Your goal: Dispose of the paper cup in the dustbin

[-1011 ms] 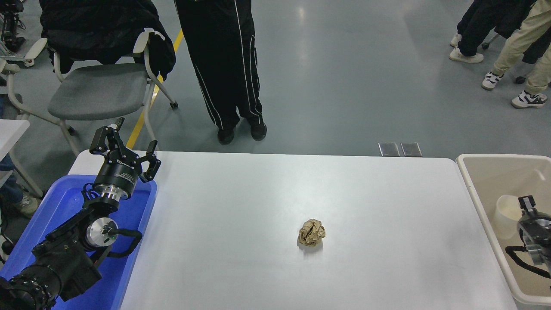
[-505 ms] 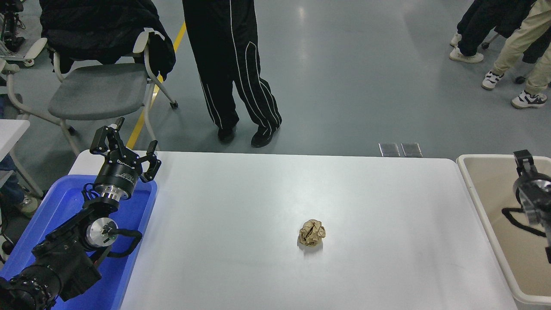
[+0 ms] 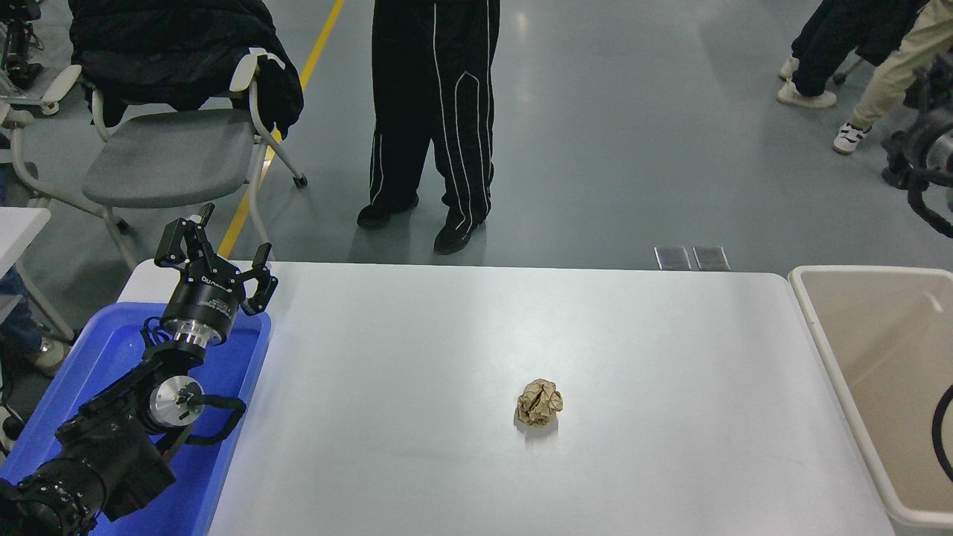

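Observation:
The paper cup does not show in this view. The beige dustbin [image 3: 813,299] stands at the table's right end, and the part of its inside that shows holds nothing. My right arm is raised high at the right edge; its gripper [image 3: 925,138] is only partly in frame, well above and behind the dustbin. My left gripper [image 3: 222,251] is open and empty, parked at the lower left over the blue bin [image 3: 112,342].
A crumpled brown paper ball [image 3: 539,403] lies on the white table [image 3: 461,335] right of centre. A person in black trousers [image 3: 432,119] stands at the far side. A grey chair [image 3: 164,152] is at the back left. A black cable loop [image 3: 941,439] hangs over the dustbin.
My right arm rose out of the dustbin and up to the top right edge. The cup, seen in the dustbin by the gripper one second ago, no longer shows. The person stepped right.

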